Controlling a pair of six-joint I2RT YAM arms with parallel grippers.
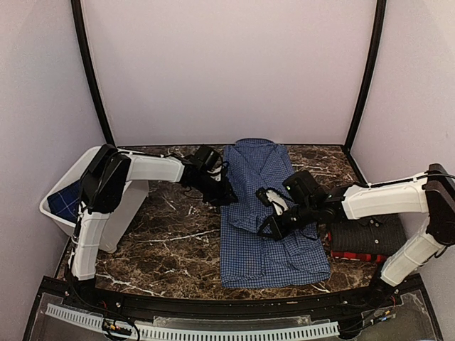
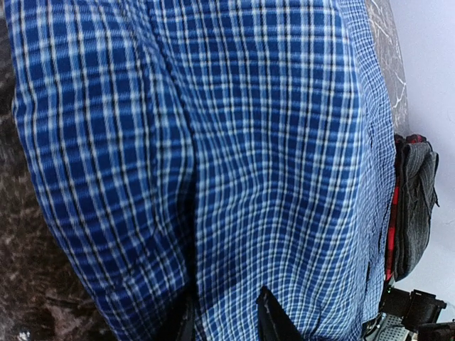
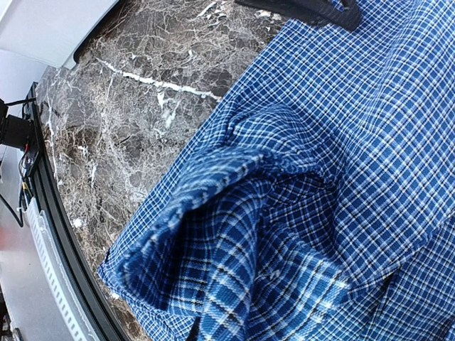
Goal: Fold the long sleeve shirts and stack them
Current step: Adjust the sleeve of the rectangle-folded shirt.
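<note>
- the black shirt (image 1: 366,234) sits on the red plaid shirt (image 1: 352,256) by the table's (image 1: 163,241) right edge.
- my right gripper (image 1: 274,222) is clenched on the blue check shirt (image 1: 263,259) mid-table; its wrist view shows the raised fold.
- my left gripper (image 1: 222,195) is at that shirt's left edge, with cloth between its fingers (image 2: 274,323); i cannot tell if it is pinched.

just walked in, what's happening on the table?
Both arms are on the blue check shirt, spread on the marble table. The right tool is shut on a bunched fold near its middle. The left tool is at its left edge, cloth between its fingers; grip unclear. A folded black pinstripe shirt sits on the red plaid shirt at right.
</note>
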